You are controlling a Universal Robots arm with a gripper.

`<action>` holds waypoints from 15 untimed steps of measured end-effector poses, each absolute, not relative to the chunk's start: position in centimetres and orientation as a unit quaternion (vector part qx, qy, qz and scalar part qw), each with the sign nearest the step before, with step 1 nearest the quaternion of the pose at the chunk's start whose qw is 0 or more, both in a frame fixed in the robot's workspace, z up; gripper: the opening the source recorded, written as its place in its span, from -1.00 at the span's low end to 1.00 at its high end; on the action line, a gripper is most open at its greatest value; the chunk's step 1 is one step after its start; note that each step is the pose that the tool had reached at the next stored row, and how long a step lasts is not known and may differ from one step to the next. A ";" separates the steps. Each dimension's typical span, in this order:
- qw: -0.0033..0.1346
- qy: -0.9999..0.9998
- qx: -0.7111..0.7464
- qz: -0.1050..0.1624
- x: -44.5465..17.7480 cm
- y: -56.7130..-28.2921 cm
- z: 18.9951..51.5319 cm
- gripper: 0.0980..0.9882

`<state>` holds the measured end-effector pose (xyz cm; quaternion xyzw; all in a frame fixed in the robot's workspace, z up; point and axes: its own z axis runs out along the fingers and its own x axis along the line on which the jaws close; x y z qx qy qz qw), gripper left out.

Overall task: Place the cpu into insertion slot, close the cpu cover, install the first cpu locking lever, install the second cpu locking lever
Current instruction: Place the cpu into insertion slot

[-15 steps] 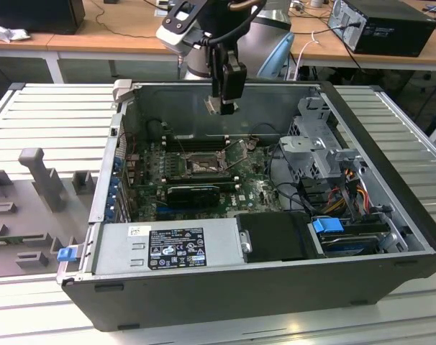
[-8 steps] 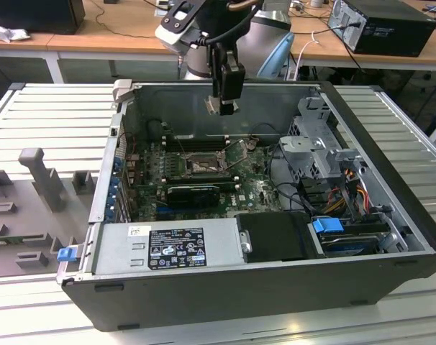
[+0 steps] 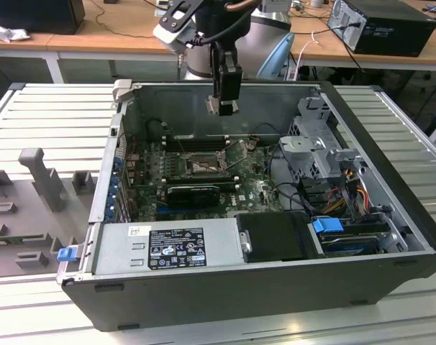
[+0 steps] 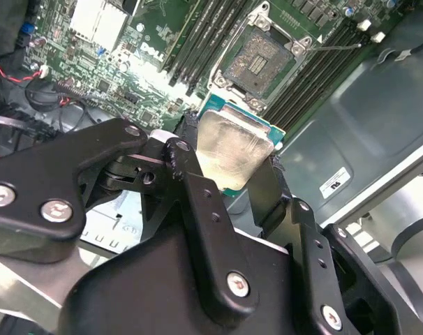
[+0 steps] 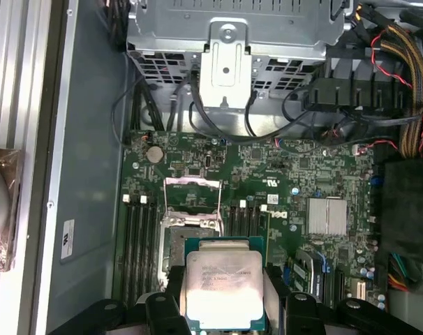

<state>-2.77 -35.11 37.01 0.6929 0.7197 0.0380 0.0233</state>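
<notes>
Now | gripper (image 4: pixel 232 149) pinching cpu (image 5: pixel 222 286) by its edges | hovering above insertion slot (image 4: pixel 266 61), seemingly uncovered

A ribbed, pale metal table (image 3: pixel 45 108) spans the foreground; behind it stands a wooden desk (image 3: pixel 103 39) strewn with cables (image 3: pixel 124 13) and a black computer case (image 3: pixel 387 25).

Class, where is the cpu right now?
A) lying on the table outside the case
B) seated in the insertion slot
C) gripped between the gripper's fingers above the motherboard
C: the cpu sits clamped in the gripper over the motherboard, and the insertion slot is bare.
</notes>
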 end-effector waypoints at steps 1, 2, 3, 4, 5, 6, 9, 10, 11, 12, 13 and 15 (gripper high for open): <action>0.023 0.718 0.695 0.038 -2.8 -35.1 37.0 -0.03; 0.024 0.716 0.697 0.038 -2.8 -35.1 37.0 -0.03; 0.024 0.714 0.699 0.038 -2.8 -35.1 37.0 -0.03; 0.024 0.712 0.701 0.038 -2.8 -35.1 37.0 -0.03; 0.024 0.709 0.704 0.038 -2.8 -35.1 36.9 -0.03; 0.024 0.705 0.708 0.038 -2.8 -35.1 36.9 -0.03; 0.025 0.697 0.716 0.037 -2.8 -35.1 36.8 -0.03; 0.025 0.695 0.718 0.037 -2.8 -35.1 36.8 -0.03; 0.025 0.693 0.719 0.037 -2.8 -35.1 36.7 -0.03; 0.025 0.690 0.723 0.037 -2.8 -35.1 36.6 -0.03; 0.026 0.685 0.727 0.036 -2.8 -35.1 36.5 -0.03; 0.026 0.679 0.733 0.036 -2.8 -35.1 36.4 -0.03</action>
